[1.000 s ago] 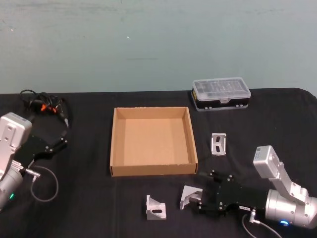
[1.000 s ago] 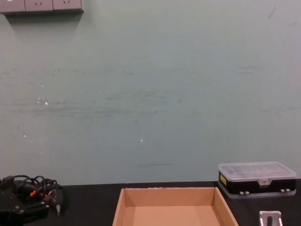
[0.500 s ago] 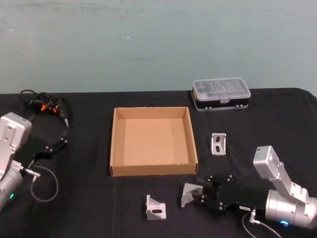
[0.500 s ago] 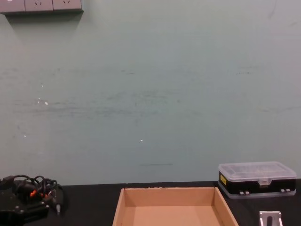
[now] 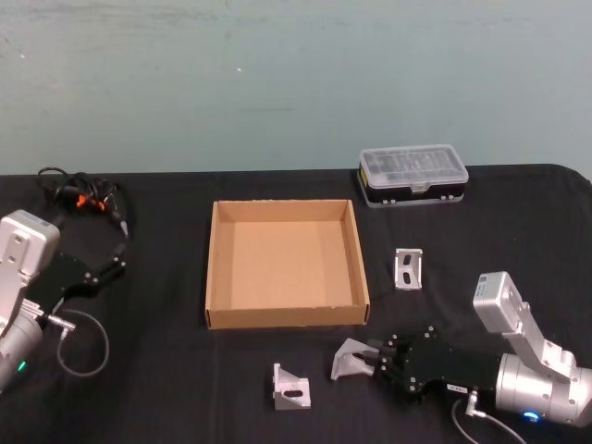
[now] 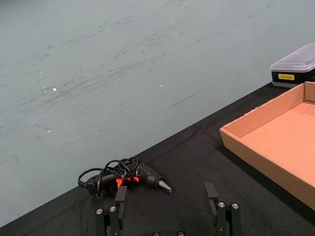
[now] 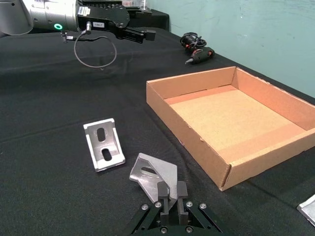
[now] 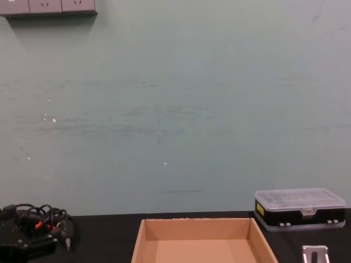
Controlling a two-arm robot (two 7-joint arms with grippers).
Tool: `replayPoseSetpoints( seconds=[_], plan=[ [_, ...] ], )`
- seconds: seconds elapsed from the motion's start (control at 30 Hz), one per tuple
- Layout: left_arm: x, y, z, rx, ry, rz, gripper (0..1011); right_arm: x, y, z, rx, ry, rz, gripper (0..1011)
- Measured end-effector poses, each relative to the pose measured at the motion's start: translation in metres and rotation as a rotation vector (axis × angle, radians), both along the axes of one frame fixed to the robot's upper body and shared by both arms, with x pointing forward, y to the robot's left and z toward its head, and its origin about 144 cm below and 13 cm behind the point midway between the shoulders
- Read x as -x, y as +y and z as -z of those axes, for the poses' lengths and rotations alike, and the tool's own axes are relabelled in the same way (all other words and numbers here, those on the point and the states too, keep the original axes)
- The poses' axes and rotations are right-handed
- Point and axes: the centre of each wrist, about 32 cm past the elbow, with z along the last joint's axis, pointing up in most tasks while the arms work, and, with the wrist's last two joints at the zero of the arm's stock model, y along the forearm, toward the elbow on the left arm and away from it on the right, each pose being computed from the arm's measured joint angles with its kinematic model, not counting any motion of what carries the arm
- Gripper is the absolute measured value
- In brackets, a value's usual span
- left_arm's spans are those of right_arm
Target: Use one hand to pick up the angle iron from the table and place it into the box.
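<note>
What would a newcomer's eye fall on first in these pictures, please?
First, the brown box at the middle of the black table, and just in front of it, nearer the robot, the right end effector shut on an angle iron. A second bracket lies to that iron's left and a third bracket right of the box. The left end effector sits open at the table's left side.

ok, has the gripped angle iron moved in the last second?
Yes, slightly. In the head view the angle iron, pinched in the right gripper, has shifted left toward the loose bracket and nearer the box.
</note>
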Motion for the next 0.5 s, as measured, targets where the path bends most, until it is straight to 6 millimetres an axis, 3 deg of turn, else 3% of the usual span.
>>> replayPoseSetpoints(
  seconds=[0.5],
  plan=[
    [0.0000,0.0000,0.0000,0.000,0.000,0.000,1000,0.0000,0.0000,0.0000,0.000,0.000,0.000,110]
  ],
)
